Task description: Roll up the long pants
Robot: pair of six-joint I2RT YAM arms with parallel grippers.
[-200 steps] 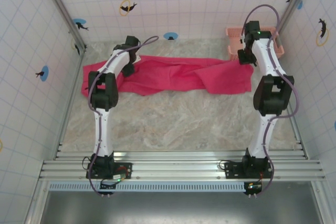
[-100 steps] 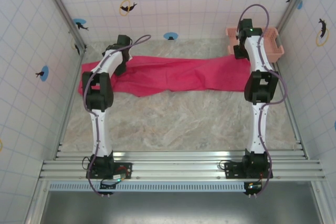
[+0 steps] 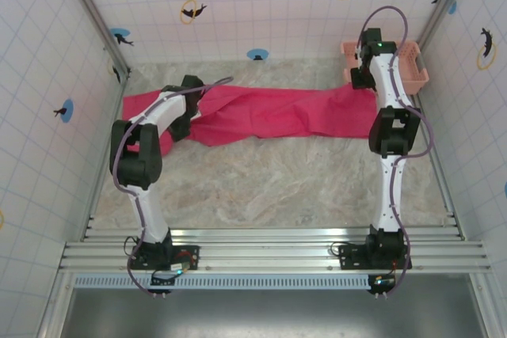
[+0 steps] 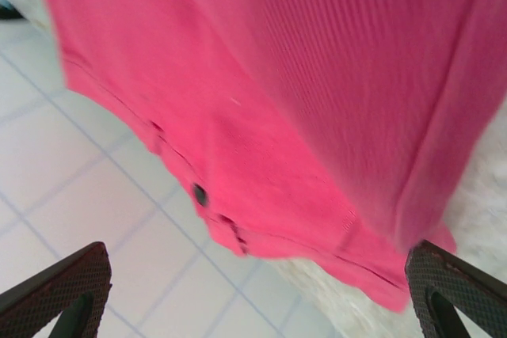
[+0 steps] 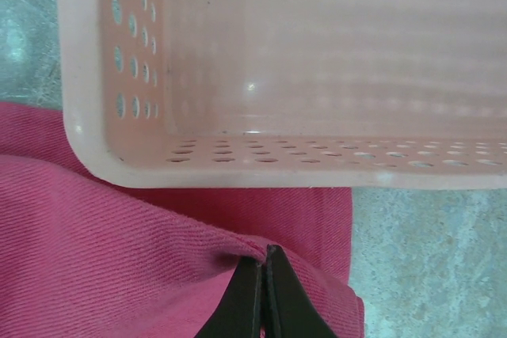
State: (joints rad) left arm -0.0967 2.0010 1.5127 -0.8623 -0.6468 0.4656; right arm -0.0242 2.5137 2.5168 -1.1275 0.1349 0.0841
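Note:
The long pants (image 3: 269, 112) lie stretched left to right across the back of the table, bright pink-red. My right gripper (image 3: 361, 81) (image 5: 262, 252) is shut on a fold of the pants (image 5: 119, 259) at their right end, just in front of the pink basket (image 5: 261, 61). My left gripper (image 3: 184, 120) (image 4: 257, 298) hovers over the left part, fingers (image 4: 55, 290) wide apart and open, nothing between them. The left wrist view shows the pants (image 4: 317, 77) blurred, with a hem edge and a dark button.
The salmon-pink lattice basket (image 3: 412, 69) stands in the back right corner, touching the pants' right end. Tiled walls (image 3: 261, 5) close in the back and both sides. The marble table (image 3: 269, 187) stretches bare toward the arm bases.
My right gripper lowered the pants' right end a little, keeping hold of the cloth. My left arm swung its elbow outward, and its gripper moved slightly nearer over the left part.

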